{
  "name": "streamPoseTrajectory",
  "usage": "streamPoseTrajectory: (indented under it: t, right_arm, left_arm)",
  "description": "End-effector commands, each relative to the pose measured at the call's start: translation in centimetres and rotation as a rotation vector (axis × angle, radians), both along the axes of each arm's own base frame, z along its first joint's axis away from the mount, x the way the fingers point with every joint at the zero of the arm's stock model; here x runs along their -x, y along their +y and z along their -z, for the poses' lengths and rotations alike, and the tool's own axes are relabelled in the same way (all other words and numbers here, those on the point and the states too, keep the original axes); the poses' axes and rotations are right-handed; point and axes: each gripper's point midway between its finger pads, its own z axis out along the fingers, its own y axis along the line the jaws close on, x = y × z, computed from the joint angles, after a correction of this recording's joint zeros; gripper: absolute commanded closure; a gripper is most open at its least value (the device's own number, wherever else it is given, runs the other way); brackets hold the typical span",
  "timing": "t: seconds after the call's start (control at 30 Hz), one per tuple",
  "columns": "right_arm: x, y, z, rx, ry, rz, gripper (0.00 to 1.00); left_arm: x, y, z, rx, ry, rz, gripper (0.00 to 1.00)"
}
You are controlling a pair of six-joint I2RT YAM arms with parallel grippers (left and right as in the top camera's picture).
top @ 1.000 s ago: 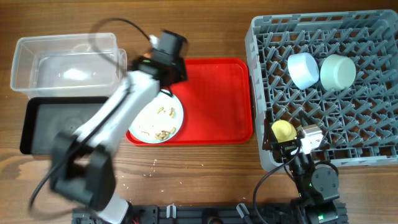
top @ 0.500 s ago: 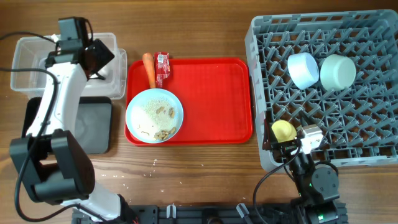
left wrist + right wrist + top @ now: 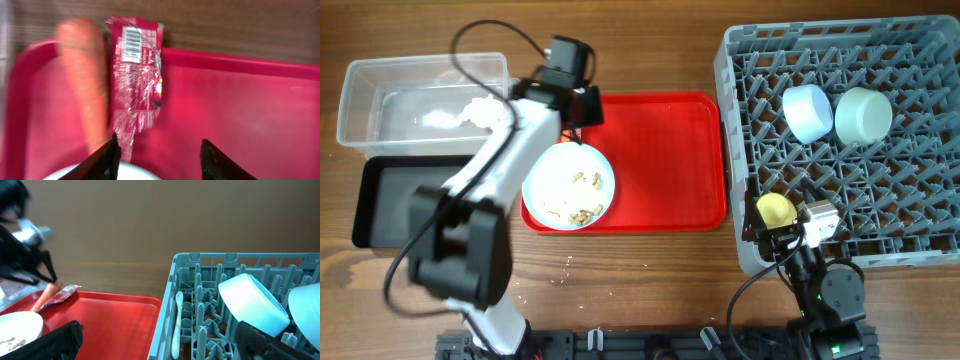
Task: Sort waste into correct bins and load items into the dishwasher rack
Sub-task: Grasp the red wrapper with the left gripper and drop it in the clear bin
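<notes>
My left gripper hangs open over the back left corner of the red tray, with nothing between its fingers. Just ahead of it in the left wrist view lie the orange carrot and the red wrapper side by side; the arm hides both from overhead. The white plate with tan crumbs sits on the tray. White tissue lies in the clear bin; the black bin is in front of it. My right gripper stands wide open by the rack.
The rack holds a pale blue bowl, a pale green bowl, a yellow bowl and a white spoon along its left wall. Small crumbs dot the wooden table in front of the tray.
The left arm swung from the tray to the clear bin and back over the carrot and wrapper, its jaws opening on the way. More white tissue lies in the clear bin. The right arm stayed still.
</notes>
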Motion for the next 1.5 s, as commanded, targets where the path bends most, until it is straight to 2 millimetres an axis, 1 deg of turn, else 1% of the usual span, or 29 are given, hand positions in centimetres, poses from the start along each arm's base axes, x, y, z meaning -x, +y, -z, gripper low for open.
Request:
streamPoseTrajectory:
  t: [0.0, 0.1, 0.17, 0.23, 0.27, 0.33, 0.37, 0.4, 0.43, 0.47, 0.5, 0.53, 0.6, 0.63, 0.7, 0.77, 0.83, 0.9, 1.0, 1.03, 1.07, 1.13, 1.2, 1.3, 1.33, 1.4, 1.47]
  right_arm:
    - [0.0, -0.1, -0.2, 0.009, -0.011, 0.009, 0.0]
    - [0.0, -0.1, -0.2, 0.009, -0.011, 0.009, 0.0]
    - [0.0, -0.1, -0.2, 0.009, -0.011, 0.009, 0.0]
    - [0.0, -0.1, -0.2, 0.009, -0.011, 0.009, 0.0]
    - [0.0, -0.1, -0.2, 0.009, -0.011, 0.009, 0.0]
    - [0.0, -0.1, -0.2, 0.009, -0.011, 0.009, 0.0]
    - [0.0, -0.1, -0.2, 0.009, -0.011, 0.009, 0.0]
    - [0.0, -0.1, -0.2, 0.009, -0.011, 0.009, 0.0]
    - [0.0, -0.1, -0.2, 0.009, -0.011, 0.009, 0.0]
    - [0.0, -0.1, -0.2, 0.009, -0.011, 0.009, 0.0]
    - [0.0, -0.1, -0.2, 0.009, -0.011, 0.009, 0.0]
    - [0.0, -0.1, -0.2, 0.009, -0.011, 0.009, 0.0]
    - [0.0, -0.1, -0.2, 0.008, -0.011, 0.009, 0.0]
    - [0.0, -0.1, -0.2, 0.009, -0.011, 0.009, 0.0]
    - [0.0, -0.1, -0.2, 0.009, -0.012, 0.009, 0.0]
    - [0.0, -0.1, -0.2, 0.009, -0.011, 0.009, 0.0]
    - [0.0, -0.1, -0.2, 0.008, -0.012, 0.009, 0.0]
    - [0.0, -0.1, -0.2, 0.009, -0.011, 0.009, 0.0]
    - [0.0, -0.1, -0.2, 0.009, -0.011, 0.009, 0.0]
    - [0.0, -0.1, -0.2, 0.009, -0.011, 0.009, 0.0]
    - [0.0, -0.1, -0.2, 0.009, -0.011, 0.009, 0.0]
    - [0.0, -0.1, -0.2, 0.009, -0.011, 0.009, 0.0]
    - [0.0, -0.1, -0.2, 0.009, -0.011, 0.009, 0.0]
    - [0.0, -0.1, -0.2, 0.009, -0.011, 0.009, 0.0]
    - [0.0, -0.1, -0.2, 0.009, -0.011, 0.009, 0.0]
    - [0.0, -0.1, -0.2, 0.009, -0.011, 0.009, 0.0]
    - [0.0, -0.1, -0.2, 0.009, -0.011, 0.009, 0.0]
  left_arm:
    - [-0.9, 0.9, 3.7, -0.103, 0.028, 0.003, 0.47]
    - [-1.1, 1.2, 6.2, -0.113, 0.059, -0.001, 0.46]
    - [-1.2, 1.1, 6.7, -0.113, 0.061, -0.001, 0.47]
    - [-1.5, 1.0, 6.6, -0.108, 0.049, -0.001, 0.5]
    - [-1.5, 0.9, 6.5, -0.107, 0.047, 0.001, 0.57]
    - [-1.3, 0.8, 6.6, -0.103, 0.057, 0.005, 0.8]
    - [-1.2, 0.7, 6.7, -0.101, 0.062, 0.006, 0.9]
    - [-1.1, 0.8, 6.7, -0.103, 0.065, 0.007, 0.91]
    - [-1.1, 0.8, 6.7, -0.104, 0.066, 0.007, 0.84]
    - [-1.0, 0.7, 6.7, -0.104, 0.066, 0.008, 0.5]
    - [-1.2, 0.7, 6.6, -0.102, 0.059, 0.008, 0.36]
    - [-1.4, 0.6, 6.4, -0.098, 0.048, 0.008, 0.29]
    - [-1.8, 0.5, 5.7, -0.09, 0.025, 0.004, 0.23]
    - [-2.0, 0.4, 5.2, -0.086, 0.014, 0.002, 0.18]
    - [-2.4, 0.3, 4.3, -0.076, -0.012, -0.001, 0.16]
    - [-2.7, 0.2, 3.8, -0.07, -0.031, -0.003, 0.16]
    - [-3.0, 0.2, 3.9, -0.071, -0.042, -0.004, 0.16]
    - [-3.4, 0.1, 4.7, -0.072, -0.046, -0.002, 0.19]
    - [-3.6, 0.1, 6.0, -0.076, -0.036, -0.003, 0.27]
    - [-3.3, -0.2, 6.8, -0.068, -0.015, 0.005, 0.32]
    - [-3.1, -0.6, 7.1, -0.047, -0.001, 0.017, 0.37]
    - [-2.7, -1.4, 7.5, -0.006, 0.023, 0.04, 0.49]
    - [-2.4, -2.2, 7.6, 0.016, 0.034, 0.06, 0.65]
    - [-1.5, -3.0, 7.8, 0.01, 0.057, 0.081, 0.94]
    - [-1.2, -3.3, 7.9, 0.008, 0.068, 0.088, 0.96]
    - [-0.6, -3.7, 7.8, 0.006, 0.084, 0.102, 0.96]
    - [-0.1, -4.1, 7.1, 0.008, 0.087, 0.105, 0.96]
